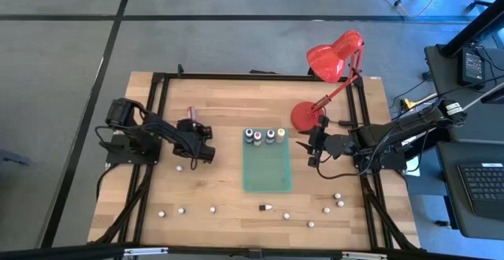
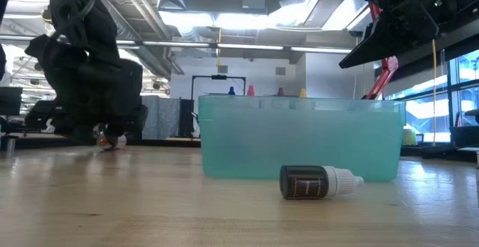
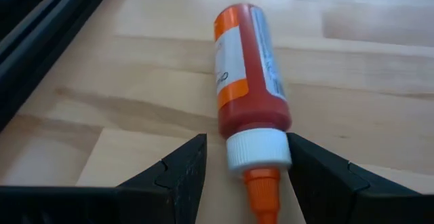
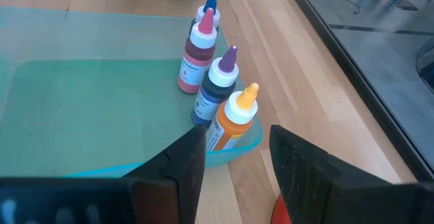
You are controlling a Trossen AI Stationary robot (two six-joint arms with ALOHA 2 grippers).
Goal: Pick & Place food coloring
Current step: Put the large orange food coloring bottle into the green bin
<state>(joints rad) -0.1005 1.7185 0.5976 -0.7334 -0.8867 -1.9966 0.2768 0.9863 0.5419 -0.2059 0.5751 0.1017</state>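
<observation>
My left gripper (image 3: 239,176) sits low on the pale wooden table (image 1: 220,110), fingers (image 3: 178,173) spread apart, the red plastic food coloring bottle with white cap and orange tip (image 3: 249,91) lying on its side between them, cap toward me, not clamped. My right gripper (image 4: 234,163) hangs with fingers apart just before the translucent green rectangular tray (image 4: 81,108), where four small bottles (image 4: 215,91) stand in a row along one edge. A dark bottle (image 2: 318,182) lies on the table beside the tray.

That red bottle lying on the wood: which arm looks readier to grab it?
Left. Its end effector is open with the red bottle's cap between its fingers; the right end effector hangs beside the green tray.
</observation>
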